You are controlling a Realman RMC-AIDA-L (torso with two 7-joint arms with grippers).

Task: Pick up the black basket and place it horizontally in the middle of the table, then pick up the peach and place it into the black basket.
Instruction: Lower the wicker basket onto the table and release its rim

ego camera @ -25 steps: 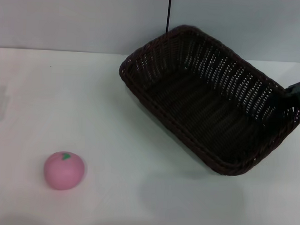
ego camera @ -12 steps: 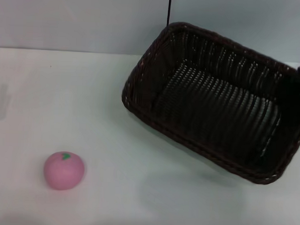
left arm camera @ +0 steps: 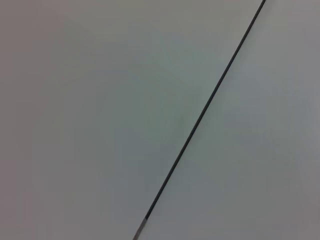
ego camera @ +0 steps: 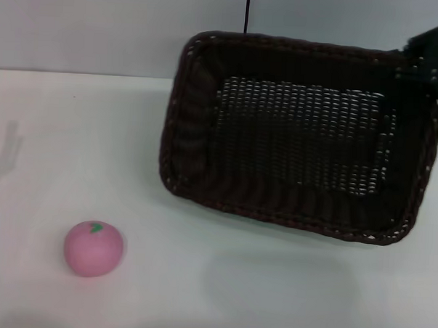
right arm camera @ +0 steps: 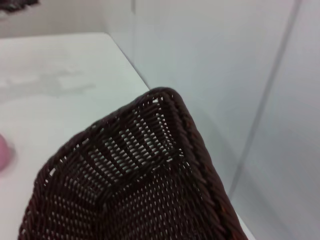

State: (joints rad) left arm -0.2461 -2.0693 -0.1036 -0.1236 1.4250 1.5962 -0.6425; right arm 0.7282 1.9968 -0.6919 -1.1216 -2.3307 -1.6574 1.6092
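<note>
The black basket (ego camera: 275, 214) is off the table (ego camera: 89, 144), tilted with its open side toward me, long side running left to right at the back right. My right gripper (ego camera: 433, 44) is shut on its far right rim corner. The right wrist view shows the basket's braided rim (right arm camera: 200, 150) close up and a sliver of the peach (right arm camera: 2, 152) at the edge of the picture. The peach (ego camera: 92, 248), pink with a green leaf mark, sits on the table at the front left, well apart from the basket. My left gripper is just in view at the top left edge of the right wrist view.
A pale wall (ego camera: 101, 28) with a thin black vertical line (ego camera: 247, 13) stands behind the table's back edge. The left wrist view shows only that wall and the line (left arm camera: 200, 117). A faint shadow lies on the table's far left (ego camera: 5, 155).
The basket has been lifted and turned from a diagonal lie to a left-to-right one, tipping its opening toward me. My right gripper rose with it. The peach has not moved.
</note>
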